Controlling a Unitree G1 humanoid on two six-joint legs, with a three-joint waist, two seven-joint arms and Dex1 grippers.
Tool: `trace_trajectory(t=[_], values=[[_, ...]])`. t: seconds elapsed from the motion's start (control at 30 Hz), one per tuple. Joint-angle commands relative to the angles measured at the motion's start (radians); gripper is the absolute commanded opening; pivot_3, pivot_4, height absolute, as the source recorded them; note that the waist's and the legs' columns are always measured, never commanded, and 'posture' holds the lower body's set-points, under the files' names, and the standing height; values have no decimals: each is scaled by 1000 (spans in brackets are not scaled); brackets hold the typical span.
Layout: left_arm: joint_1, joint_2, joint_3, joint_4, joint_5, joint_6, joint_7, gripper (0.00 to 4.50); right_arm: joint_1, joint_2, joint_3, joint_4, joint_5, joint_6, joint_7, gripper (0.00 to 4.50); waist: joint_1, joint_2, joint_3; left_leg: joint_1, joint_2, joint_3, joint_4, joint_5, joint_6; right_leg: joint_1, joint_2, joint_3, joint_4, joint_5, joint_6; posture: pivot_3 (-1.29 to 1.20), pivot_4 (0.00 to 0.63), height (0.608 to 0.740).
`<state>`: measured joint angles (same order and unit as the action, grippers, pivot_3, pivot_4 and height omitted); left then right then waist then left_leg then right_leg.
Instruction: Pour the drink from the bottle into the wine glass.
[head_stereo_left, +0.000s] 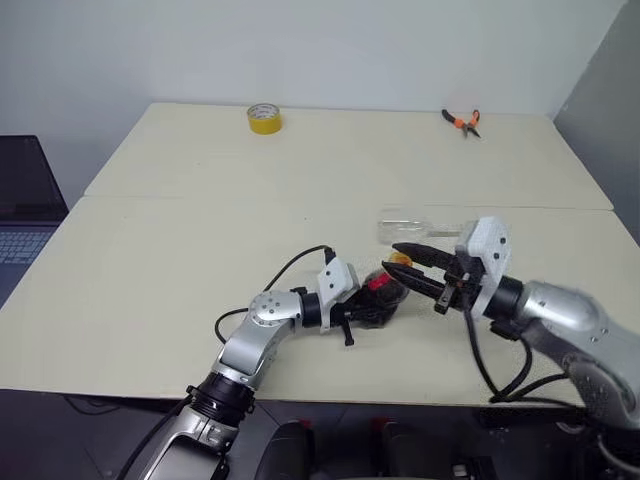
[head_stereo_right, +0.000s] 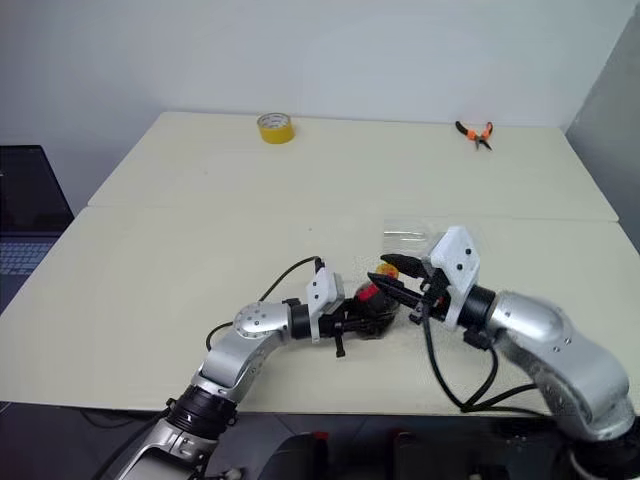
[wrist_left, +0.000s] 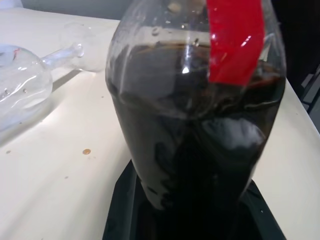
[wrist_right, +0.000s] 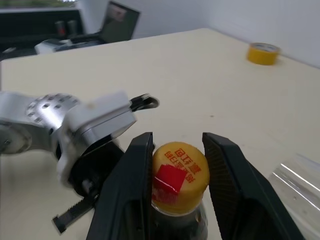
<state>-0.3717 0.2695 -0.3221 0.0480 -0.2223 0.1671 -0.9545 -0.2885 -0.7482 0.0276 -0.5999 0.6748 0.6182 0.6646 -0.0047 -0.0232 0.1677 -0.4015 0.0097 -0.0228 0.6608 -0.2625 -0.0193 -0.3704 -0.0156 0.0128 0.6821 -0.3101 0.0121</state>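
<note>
I have the bottle (head_stereo_left: 380, 297) clamped in my left gripper (head_stereo_left: 372, 305) while my right gripper (wrist_right: 177, 165) pinches its yellow cap (wrist_right: 180, 172) between both fingers (wrist_right: 131, 182).

Head stereo pair overlooks the table (head_stereo_left: 150, 280); wrist cameras sit close on the bottle (wrist_right: 177, 175).

The left gripper (head_stereo_left: 385, 295) covers most of the bottle (wrist_left: 195, 125), so its bottom is hidden. Beside the bottle, the wine glass (wrist_left: 22, 87) is cut off at the edge. The laptop (head_stereo_left: 25, 215) is cut off too.
</note>
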Motion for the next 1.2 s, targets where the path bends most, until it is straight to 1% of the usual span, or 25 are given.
trace_trajectory(t=[0.03,0.17,0.3,0.37,0.53,0.6,0.67,0.73,0.83,0.93,1.0,1.1,1.2], values=[[-6,-2,18,-74,-30,-21,-12,643,-40,-48,14,136,-55,-59,156,1216,0,0,0,0,0,0,0,0,0,0,0,0,0,0,0,0,150,740],[4,8,16,-95,-30,-19,-12,639,-155,-99,71,342,-166,-203,334,1216,-1,0,0,0,1,0,0,0,0,0,0,0,0,0,0,0,150,740],[13,10,15,-103,-29,-19,-7,638,-159,-104,32,309,-88,-137,349,1216,2,0,0,0,1,0,0,0,0,0,0,0,0,0,0,0,150,740],[15,7,13,-104,-28,-18,-3,638,-127,-100,-1,251,-50,-94,318,1949,2,0,0,0,1,0,0,0,0,0,0,0,0,0,0,0,150,740],[9,-8,13,-95,-26,-15,6,634,-19,-85,-127,45,84,40,186,3647,5,1,1,-2,0,0,1,0,0,-1,-2,-1,0,0,0,0,150,740],[0,-15,17,-75,-22,-22,9,634,45,-49,-206,-88,181,88,62,4398,6,1,1,-2,0,0,1,0,0,-1,-2,-1,0,0,0,0,150,740],[-8,-20,19,-56,-17,-33,7,634,98,14,-249,-195,258,116,-88,4444,6,1,1,-2,0,-1,1,0,0,0,-2,-2,0,0,0,0,150,740],[-14,-25,20,-40,-15,-40,5,634,105,87,-212,-254,233,122,-218,4444,3,1,1,-2,0,-1,0,0,0,0,-1,-2,0,0,0,0,150,740],[-23,-28,18,-24,-13,-48,-2,634,81,166,-126,-283,164,136,-336,4444,-1,1,1,-1,0,0,0,0,0,0,-1,0,1,0,1,0,150,740],[-30,-33,13,-14,-10,-56,-9,634,64,213,-30,-262,61,121,-396,4444,0,1,1,-1,0,0,0,0,0,-1,0,0,1,0,1,0,150,740],[-32,-36,9,-12,-9,-58,-10,634,57,234,0,-226,-11,99,-425,4444,0,1,1,-1,0,0,0,0,0,-1,0,0,0,0,1,0,150,740],[-30,-38,6,-15,-9,-59,-11,634,64,246,-19,-192,-67,83,-444,4444,1,1,1,-2,0,0,1,0,0,-1,-1,1,0,0,1,0,150,740],[-28,-37,4,-17,-8,-61,-12,634,91,236,-60,-182,-75,85,-431,4444,2,1,1,-2,0,0,1,0,0,-1,-1,0,0,0,1,0,150,740]])
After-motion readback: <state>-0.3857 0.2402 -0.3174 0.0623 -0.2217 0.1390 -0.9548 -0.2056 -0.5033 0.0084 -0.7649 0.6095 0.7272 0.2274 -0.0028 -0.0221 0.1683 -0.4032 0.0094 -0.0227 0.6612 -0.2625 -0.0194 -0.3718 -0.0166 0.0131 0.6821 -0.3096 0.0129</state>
